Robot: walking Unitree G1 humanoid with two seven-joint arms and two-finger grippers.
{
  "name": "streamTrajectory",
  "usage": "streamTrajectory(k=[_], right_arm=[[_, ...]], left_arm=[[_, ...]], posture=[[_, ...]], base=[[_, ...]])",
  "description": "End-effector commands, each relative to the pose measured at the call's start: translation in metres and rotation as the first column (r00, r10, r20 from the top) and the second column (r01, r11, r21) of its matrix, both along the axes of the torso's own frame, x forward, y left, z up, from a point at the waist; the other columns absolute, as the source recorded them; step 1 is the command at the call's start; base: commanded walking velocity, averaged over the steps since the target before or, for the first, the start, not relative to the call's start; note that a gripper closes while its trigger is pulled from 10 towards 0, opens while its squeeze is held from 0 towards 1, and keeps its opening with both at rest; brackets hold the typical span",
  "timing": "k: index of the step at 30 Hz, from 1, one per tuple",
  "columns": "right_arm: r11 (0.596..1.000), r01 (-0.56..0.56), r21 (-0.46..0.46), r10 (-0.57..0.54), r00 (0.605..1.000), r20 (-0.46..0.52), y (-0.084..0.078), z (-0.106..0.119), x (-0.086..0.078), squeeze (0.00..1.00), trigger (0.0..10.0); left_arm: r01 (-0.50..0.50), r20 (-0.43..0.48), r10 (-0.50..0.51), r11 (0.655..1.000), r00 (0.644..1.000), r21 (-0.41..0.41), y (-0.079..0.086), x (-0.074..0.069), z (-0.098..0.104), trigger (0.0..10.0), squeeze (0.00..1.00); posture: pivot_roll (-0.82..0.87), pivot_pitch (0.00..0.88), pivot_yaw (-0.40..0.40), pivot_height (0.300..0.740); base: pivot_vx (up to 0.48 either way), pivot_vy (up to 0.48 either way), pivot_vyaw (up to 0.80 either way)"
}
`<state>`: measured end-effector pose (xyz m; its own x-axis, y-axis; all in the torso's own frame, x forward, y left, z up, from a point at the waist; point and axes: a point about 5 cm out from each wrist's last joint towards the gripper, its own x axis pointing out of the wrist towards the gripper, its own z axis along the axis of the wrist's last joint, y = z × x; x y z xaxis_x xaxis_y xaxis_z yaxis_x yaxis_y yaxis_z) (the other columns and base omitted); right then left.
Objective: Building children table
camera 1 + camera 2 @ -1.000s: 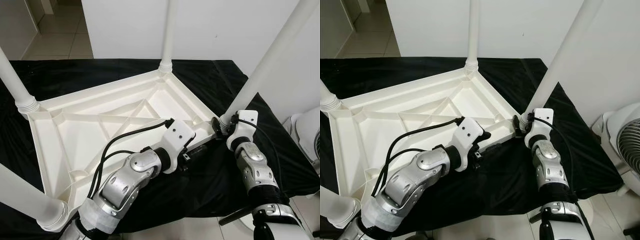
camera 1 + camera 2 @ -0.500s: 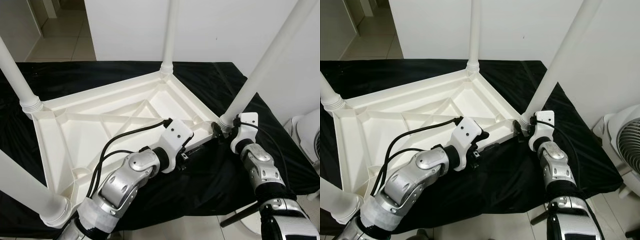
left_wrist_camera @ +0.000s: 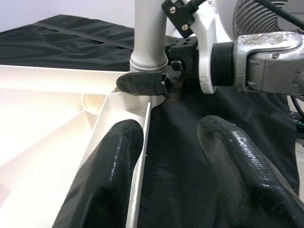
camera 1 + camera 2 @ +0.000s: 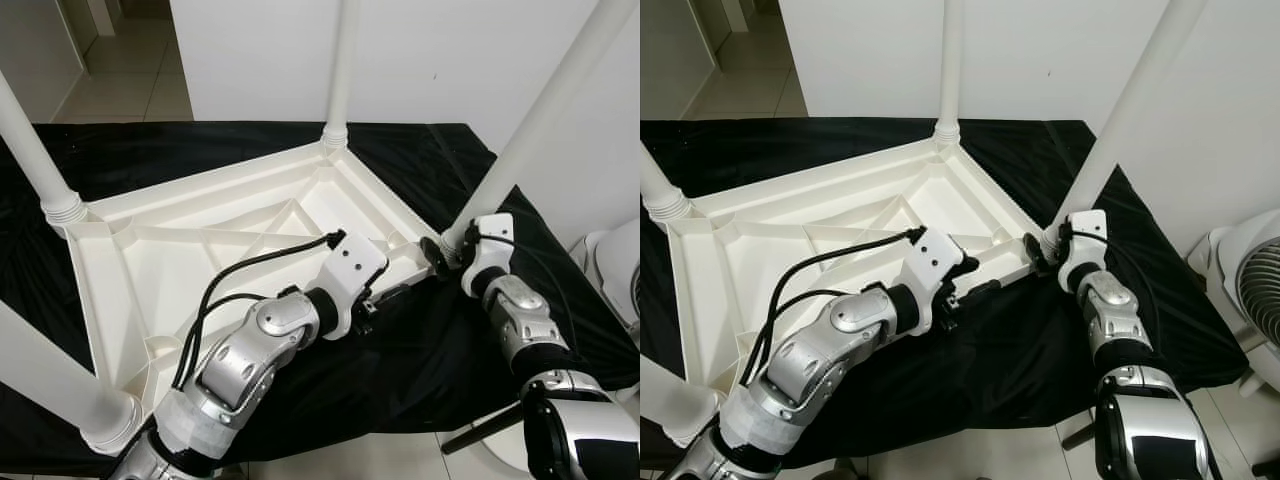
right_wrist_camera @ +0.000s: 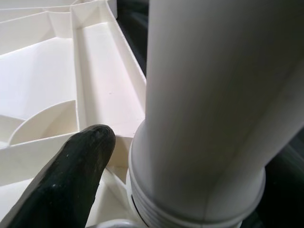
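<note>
A white plastic children's table [image 4: 200,250] lies upside down on a black cloth, its legs pointing up. My left gripper [image 4: 400,293] is at the table's near right rim and is open. One of its fingers [image 3: 109,175] is inside the rim and the other lies outside over the cloth. My right gripper [image 4: 437,255] is at the foot of the near right leg [image 4: 540,120], shut on its ribbed collar. In the right wrist view one black finger [image 5: 71,175] stands clear of that leg [image 5: 213,95].
Three more legs stand at the back corner [image 4: 343,60], the left corner [image 4: 30,150] and the near left corner [image 4: 50,380]. A white fan [image 4: 1250,300] stands on the floor to the right. A white wall runs close behind the black cloth [image 4: 420,350].
My left wrist has edged slightly toward the rim. My right forearm has shifted a little while its gripper stays at the leg's foot. The table has not moved.
</note>
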<state>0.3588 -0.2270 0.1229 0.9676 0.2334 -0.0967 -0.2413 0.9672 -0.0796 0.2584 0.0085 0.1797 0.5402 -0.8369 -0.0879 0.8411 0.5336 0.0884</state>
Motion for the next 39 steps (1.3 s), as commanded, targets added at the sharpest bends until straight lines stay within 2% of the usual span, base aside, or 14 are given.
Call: streamTrajectory(k=[1, 2, 5, 11, 14, 19, 22, 24, 26, 29, 30, 31, 32, 39], right_arm=[[0.995, -0.095, -0.013, 0.094, 0.994, -0.050, 0.010, -0.009, -0.002, 0.00, 10.0], [0.995, -0.095, -0.013, 0.094, 0.994, -0.050, 0.010, -0.009, -0.002, 0.00, 10.0], [0.973, -0.231, 0.000, 0.230, 0.971, -0.068, 0.023, -0.016, -0.009, 0.00, 10.0], [0.956, -0.294, 0.010, 0.294, 0.953, -0.067, 0.027, -0.018, -0.014, 0.00, 10.0], [0.927, -0.375, 0.010, 0.375, 0.924, -0.075, 0.032, -0.021, -0.023, 0.00, 10.0], [0.835, -0.548, 0.045, 0.550, 0.833, -0.065, 0.047, -0.023, -0.046, 0.00, 10.0], [0.819, -0.572, 0.050, 0.574, 0.816, -0.063, 0.049, -0.023, -0.049, 0.00, 10.0], [0.781, -0.621, 0.058, 0.624, 0.779, -0.064, 0.054, -0.022, -0.057, 0.00, 10.0], [0.764, -0.642, 0.065, 0.645, 0.761, -0.067, 0.056, -0.022, -0.060, 0.00, 10.0], [0.784, -0.618, 0.054, 0.621, 0.782, -0.061, 0.054, -0.021, -0.058, 0.00, 10.0], [0.860, -0.510, 0.026, 0.510, 0.860, -0.020, 0.045, -0.016, -0.045, 0.00, 10.0], [0.860, -0.510, 0.026, 0.510, 0.860, -0.020, 0.045, -0.016, -0.045, 0.00, 10.0], [0.882, -0.470, 0.033, 0.470, 0.883, 0.000, 0.043, -0.012, -0.040, 0.00, 10.0], [0.885, -0.463, 0.037, 0.461, 0.886, 0.051, 0.049, -0.001, -0.035, 0.00, 10.0]], left_arm=[[0.048, 0.004, -0.048, 0.999, 0.999, 0.008, -0.001, -0.002, 0.002, 10.0, 0.00], [0.048, 0.004, -0.048, 0.999, 0.999, 0.008, -0.001, -0.002, 0.002, 10.0, 0.00], [0.040, 0.003, -0.040, 0.999, 0.999, 0.007, 0.001, -0.002, 0.002, 10.0, 0.00], [0.040, 0.004, -0.040, 0.999, 0.999, 0.005, 0.001, -0.002, 0.002, 10.0, 0.00], [0.042, 0.006, -0.042, 0.999, 0.999, 0.006, 0.001, -0.001, 0.002, 10.0, 0.00], [0.047, 0.009, -0.047, 0.999, 0.999, 0.006, 0.001, 0.001, 0.003, 10.0, 0.00], [0.047, 0.009, -0.047, 0.999, 0.999, 0.007, 0.001, 0.001, 0.003, 10.0, 0.00], [0.046, 0.011, -0.046, 0.999, 0.999, 0.011, 0.002, 0.003, 0.002, 10.0, 0.00], [0.045, 0.011, -0.045, 0.999, 0.999, 0.013, 0.003, 0.003, 0.002, 10.0, 0.00], [0.042, 0.014, -0.042, 0.999, 0.999, 0.017, 0.004, 0.004, 0.002, 10.0, 0.00], [0.036, 0.018, -0.037, 0.999, 0.999, 0.028, 0.008, 0.006, 0.001, 10.0, 0.00], [0.036, 0.018, -0.037, 0.999, 0.999, 0.028, 0.008, 0.006, 0.001, 10.0, 0.00], [0.034, 0.019, -0.035, 0.999, 0.999, 0.033, 0.009, 0.007, 0.001, 10.0, 0.00], [0.036, 0.020, -0.038, 0.997, 0.999, 0.062, 0.015, 0.008, -0.004, 10.0, 0.00]], posture=[[0.11, 0.040, -0.020, 0.740], [0.11, 0.040, -0.020, 0.740], [0.10, 0.040, -0.022, 0.740], [0.09, 0.040, -0.021, 0.740], [0.08, 0.040, -0.019, 0.740], [0.07, 0.040, -0.015, 0.740], [0.07, 0.040, -0.015, 0.740], [0.07, 0.038, -0.012, 0.740], [0.07, 0.038, -0.012, 0.740], [0.07, 0.035, -0.014, 0.740], [0.07, 0.034, -0.018, 0.740], [0.07, 0.034, -0.018, 0.740], [0.07, 0.034, -0.018, 0.740], [0.08, 0.027, -0.027, 0.740]], base=[[0.000, 0.000, 0.00], [0.000, 0.000, 0.00], [0.000, 0.000, 0.00], [0.000, 0.000, 0.00], [0.000, 0.000, 0.00], [0.000, 0.000, 0.00], [0.000, 0.000, 0.00], [0.000, 0.000, 0.00], [0.000, 0.000, 0.00], [0.000, 0.000, 0.00], [0.000, 0.000, 0.00], [0.000, 0.000, 0.00], [0.000, 0.000, 0.00], [0.000, 0.000, 0.00]])
